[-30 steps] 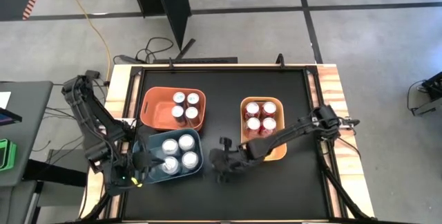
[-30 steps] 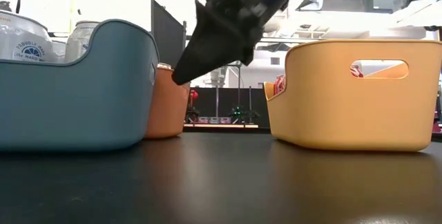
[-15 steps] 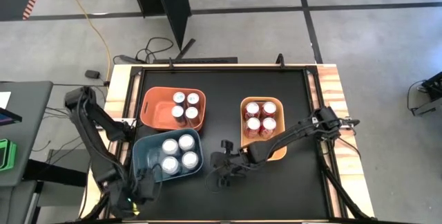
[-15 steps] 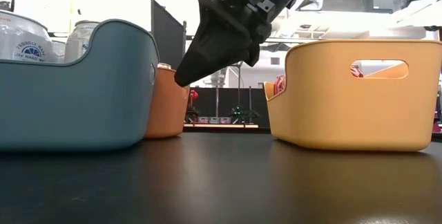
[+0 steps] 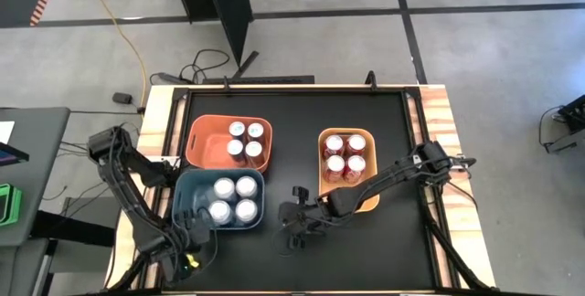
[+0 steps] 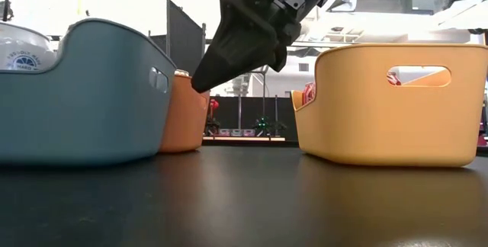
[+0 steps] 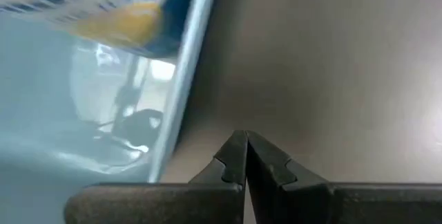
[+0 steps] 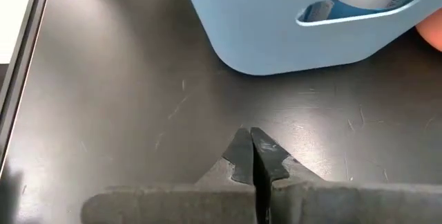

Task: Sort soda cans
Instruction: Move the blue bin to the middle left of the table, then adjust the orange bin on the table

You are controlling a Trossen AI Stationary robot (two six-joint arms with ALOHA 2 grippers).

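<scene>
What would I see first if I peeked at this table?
You'd spot three bright bins full of soda cans: an orange bin at the back left, a blue bin in front of it, and a yellow bin to the right holding red cans. The right gripper hovers, shut and empty, over the dark table between the blue and yellow bins. The left gripper, also shut, sits beside the blue bin's near left corner.

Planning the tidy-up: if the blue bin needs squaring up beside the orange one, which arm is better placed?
Probably left: the left gripper sits beside the blue bin, jaws shut. The right gripper, also shut, is farther off. Orange bin.
</scene>
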